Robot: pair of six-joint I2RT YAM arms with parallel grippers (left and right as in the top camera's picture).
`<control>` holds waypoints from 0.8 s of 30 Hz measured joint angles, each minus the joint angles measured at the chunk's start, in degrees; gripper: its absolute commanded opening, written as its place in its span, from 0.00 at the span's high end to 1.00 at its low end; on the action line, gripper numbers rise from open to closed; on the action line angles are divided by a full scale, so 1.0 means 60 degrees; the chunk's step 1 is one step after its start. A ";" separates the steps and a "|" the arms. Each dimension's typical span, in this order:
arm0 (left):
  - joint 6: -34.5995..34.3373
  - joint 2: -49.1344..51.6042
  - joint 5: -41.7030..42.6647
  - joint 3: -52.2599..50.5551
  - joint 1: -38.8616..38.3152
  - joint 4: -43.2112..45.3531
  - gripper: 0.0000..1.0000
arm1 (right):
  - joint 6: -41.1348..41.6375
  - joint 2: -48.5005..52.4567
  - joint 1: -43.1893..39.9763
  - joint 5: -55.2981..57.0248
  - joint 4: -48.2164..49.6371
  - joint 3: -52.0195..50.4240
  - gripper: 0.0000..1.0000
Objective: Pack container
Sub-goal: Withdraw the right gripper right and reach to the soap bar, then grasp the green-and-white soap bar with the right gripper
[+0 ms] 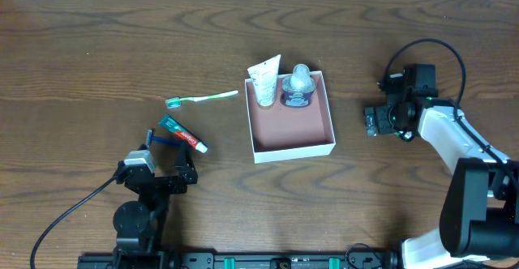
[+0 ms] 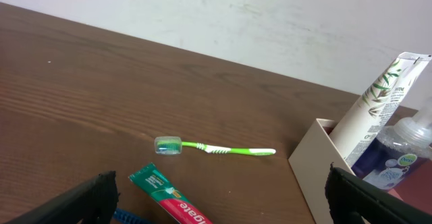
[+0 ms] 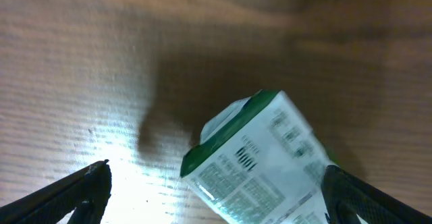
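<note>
- Container (image 1: 288, 127) has room at 6 o'clock.
- Right gripper (image 3: 219, 193), spread over box (image 3: 260, 160) at its 3 o'clock: I'd drop straight, pinch flat sides.
- Left gripper (image 2: 221, 183) spread too.

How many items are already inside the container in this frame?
2. A white tube leans in the far left corner of the container, and a clear bottle stands right beside it along the far wall. The rest of the floor is bare; nothing seems hidden.

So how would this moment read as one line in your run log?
container: tube, bottle inside | toothbrush, toothpaste: on table | left jaws: open | right jaws: open over green-white box
</note>
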 measured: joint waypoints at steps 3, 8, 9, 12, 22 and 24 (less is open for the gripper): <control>0.0000 0.0000 0.0000 0.0000 0.0000 0.0000 0.02 | 0.0040 0.0084 0.0000 0.0004 -0.0007 0.0011 0.01; 0.0000 0.0000 0.0000 0.0000 0.0000 0.0000 0.02 | 0.0080 0.0106 -0.0004 0.0007 -0.0025 0.0036 0.01; 0.0000 0.0000 0.0000 0.0000 0.0000 0.0000 0.02 | 0.0095 0.0106 -0.0007 0.0007 -0.0004 0.0036 0.01; 0.0000 0.0000 0.0000 0.0000 0.0000 0.0000 0.02 | 0.0124 0.0127 -0.0084 0.0000 0.0131 0.0040 0.01; 0.0000 0.0000 0.0000 0.0000 0.0000 0.0000 0.02 | -0.0164 0.0339 -0.0087 -0.0033 0.0390 0.0590 0.01; 0.0000 0.0000 0.0000 0.0000 0.0000 0.0000 0.02 | -0.0240 0.0339 -0.0087 -0.0022 0.0550 0.0652 0.01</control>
